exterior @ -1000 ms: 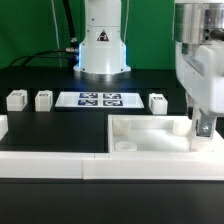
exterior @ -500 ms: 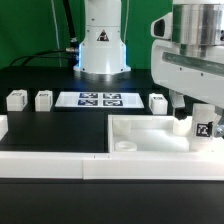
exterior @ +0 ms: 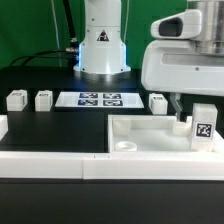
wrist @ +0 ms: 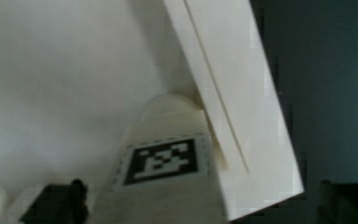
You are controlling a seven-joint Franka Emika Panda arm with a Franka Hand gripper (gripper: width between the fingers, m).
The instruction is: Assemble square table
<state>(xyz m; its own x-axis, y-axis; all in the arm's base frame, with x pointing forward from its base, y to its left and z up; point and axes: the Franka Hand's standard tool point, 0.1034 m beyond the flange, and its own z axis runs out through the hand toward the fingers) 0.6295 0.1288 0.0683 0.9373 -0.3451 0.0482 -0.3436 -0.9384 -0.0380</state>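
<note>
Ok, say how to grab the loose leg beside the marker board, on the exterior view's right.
Probably from straight above. The leg lies on its side on the black table, apart from the marker board and the tabletop, so nothing crowds it. Pinch it across two opposite flat faces.

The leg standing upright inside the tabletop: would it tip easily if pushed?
Probably yes: the leg stands taller than wide on a small base. It looks like a small solid block, so likely light and stiff. The raised rim of the tabletop beside it may catch it.
</note>
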